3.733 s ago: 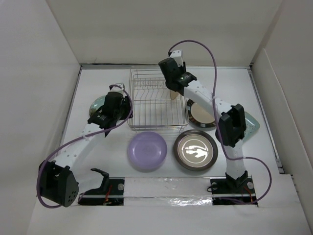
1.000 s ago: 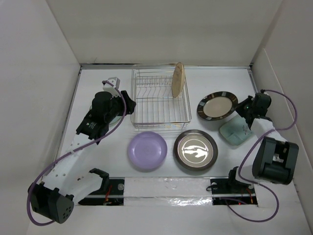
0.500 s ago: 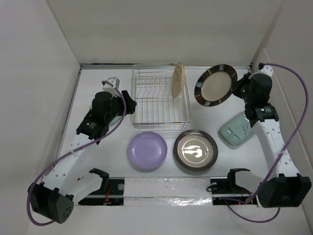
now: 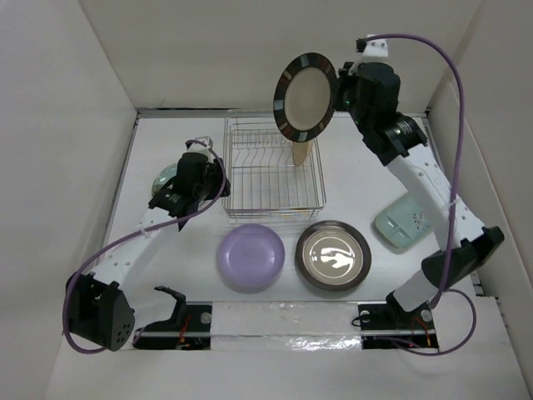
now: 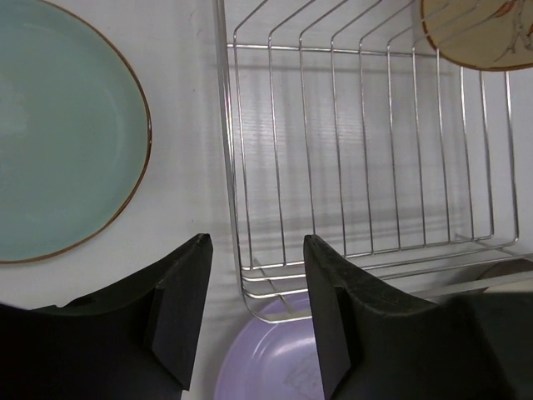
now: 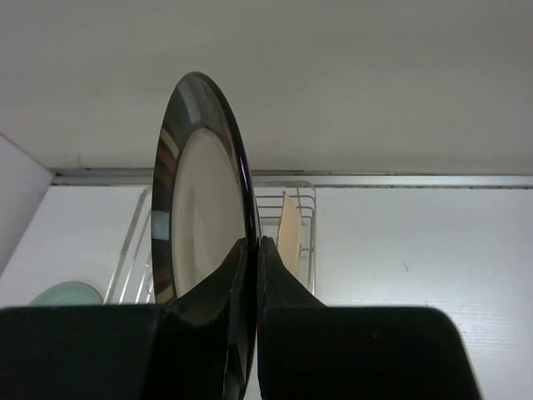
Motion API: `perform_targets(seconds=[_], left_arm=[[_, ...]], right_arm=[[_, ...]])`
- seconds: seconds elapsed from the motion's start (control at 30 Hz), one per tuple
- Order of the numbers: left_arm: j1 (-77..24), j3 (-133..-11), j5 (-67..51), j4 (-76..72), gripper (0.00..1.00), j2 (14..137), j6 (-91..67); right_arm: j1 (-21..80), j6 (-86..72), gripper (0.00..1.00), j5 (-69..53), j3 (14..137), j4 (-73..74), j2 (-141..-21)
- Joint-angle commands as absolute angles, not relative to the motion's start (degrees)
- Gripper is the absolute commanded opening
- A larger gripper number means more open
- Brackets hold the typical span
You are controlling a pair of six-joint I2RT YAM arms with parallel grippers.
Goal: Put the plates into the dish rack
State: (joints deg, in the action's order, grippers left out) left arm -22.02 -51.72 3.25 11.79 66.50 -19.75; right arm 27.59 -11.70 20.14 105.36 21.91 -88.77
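Observation:
My right gripper (image 4: 340, 93) is shut on the edge of the cream plate with the dark patterned rim (image 4: 306, 96) and holds it upright in the air above the back right of the dish rack (image 4: 227, 167). In the right wrist view the fingers (image 6: 237, 258) pinch that plate's rim (image 6: 200, 208). A tan plate (image 4: 301, 153) stands on edge in the rack. The lavender plate (image 4: 251, 257), the shiny silver plate (image 4: 333, 254) and the mint squarish plate (image 4: 405, 221) lie on the table. My left gripper (image 5: 256, 242) is open over the rack's near left corner, beside the pale green plate (image 5: 58, 133).
White walls enclose the table on three sides. The rack's divider wires (image 5: 366, 150) left of the tan plate (image 5: 475, 33) hold nothing. The lavender plate (image 5: 266, 367) lies just in front of the rack. Both arm bases sit at the near edge.
My right arm has lifted the cream dark-rimmed plate off the table right of the rack, up and leftward over the rack's back right. The left gripper is still near the rack's near left corner.

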Motion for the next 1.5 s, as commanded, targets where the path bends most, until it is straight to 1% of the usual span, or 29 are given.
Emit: perform_targets(seconds=[0.0,0.1,0.3,0.43,0.5,0.7,0.83,1.07,1.2,1.3,1.47], left_arm=[[-22.06,-51.5,5.19,11.69,0.44,67.5,-19.25],[-22.06,-51.33,2.56,10.9,0.38,71.44,-19.42],[-22.06,-51.5,0.88,10.28,0.37,74.97,-20.3],[-23.99,-51.33,0.79,10.2,0.36,76.2,-20.83],[-23.99,-50.98,-1.91,9.49,0.36,76.29,-21.44],[-23.99,-50.36,-5.0,8.44,0.36,75.85,-21.62],[-23.99,-50.36,-7.38,8.0,0.39,75.85,-21.36],[-23.99,-50.63,-9.14,7.03,0.5,73.21,-21.44],[-23.99,-50.36,-11.77,6.51,0.51,72.6,-21.88],[-23.99,-49.57,-13.7,5.8,0.51,72.6,-22.5],[-23.99,-49.92,-12.22,6.24,0.51,71.11,-22.5]], right_arm=[[30.75,-6.95,0.0,28.72,114.5,19.84,-92.27],[33.21,-2.74,0.0,34.86,121.01,22.49,-97.18],[34.37,-0.35,0.0,39.02,123.75,22.94,-101.25],[34.98,4.21,0.0,41.48,125.42,23.38,-104.23],[35.6,5.71,0.0,42.79,125.51,23.2,-105.55],[36.74,7.21,0.0,45.26,127.18,23.82,-110.03],[37.27,7.03,0.0,45.88,128.41,24.08,-112.85],[38.32,6.24,0.0,47.11,131.31,25.22,-117.33],[38.85,5.19,0.0,47.55,132.19,26.28,-119.88],[38.85,2.73,0.0,45.97,130.17,25.76,-120.76],[39.38,-2.0,0.0,46.05,124.21,24.79,-121.2]])
